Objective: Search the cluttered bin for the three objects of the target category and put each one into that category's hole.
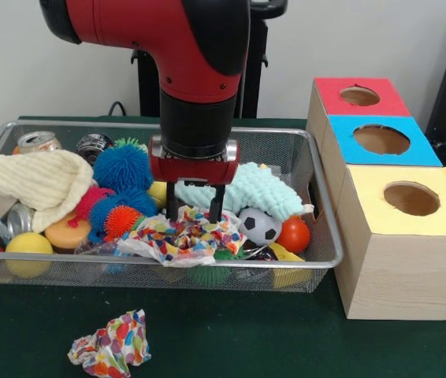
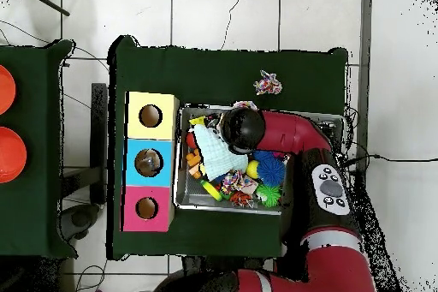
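My gripper [image 1: 195, 213] reaches down into the wire mesh bin [image 1: 65, 264] with its two black fingers [image 1: 172, 203] apart, so it is open. The tips rest just above a crumpled multicoloured paper wad [image 1: 182, 238] near the bin's front. A second such wad [image 1: 111, 348] lies on the green table outside the bin, also seen as wad [image 2: 269, 83] from overhead. Three boxes stand beside the bin: red [image 1: 380, 101], blue [image 1: 412, 150] and yellow [image 1: 444, 206], each with a round hole on top. In the overhead view the arm [image 2: 282, 130] hides the gripper.
The bin holds a cream knit cloth [image 1: 34, 179], blue spiky balls [image 1: 122, 167], an orange spiky ball [image 1: 120, 220], a mint fuzzy cloth [image 1: 258, 189], a small soccer ball [image 1: 259, 226], a red ball [image 1: 294, 234], a yellow ball [image 1: 27, 246] and cans [image 1: 37, 142].
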